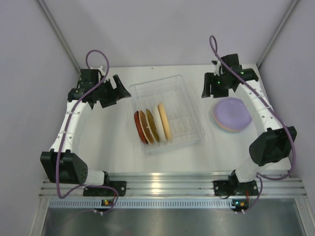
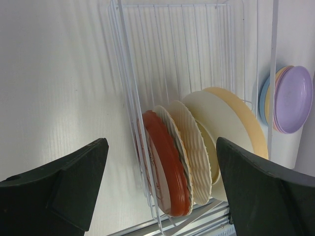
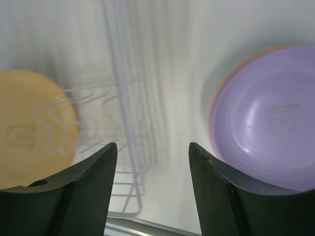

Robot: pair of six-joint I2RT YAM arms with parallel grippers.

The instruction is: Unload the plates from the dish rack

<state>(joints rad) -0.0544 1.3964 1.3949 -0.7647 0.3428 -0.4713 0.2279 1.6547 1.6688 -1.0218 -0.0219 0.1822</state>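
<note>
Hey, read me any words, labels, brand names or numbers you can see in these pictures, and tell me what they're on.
No text here can be read.
The lavender plate bears a faint embossed mark, too blurred to read.
The orange plate bears a similar faint mark, also too blurred to read.

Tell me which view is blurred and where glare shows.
Right wrist view: smeared by motion, the dish rack wires streaked, the lavender plate soft. Left wrist view: sharp on the racked plates. Top external view: glare on the metal rail.
</note>
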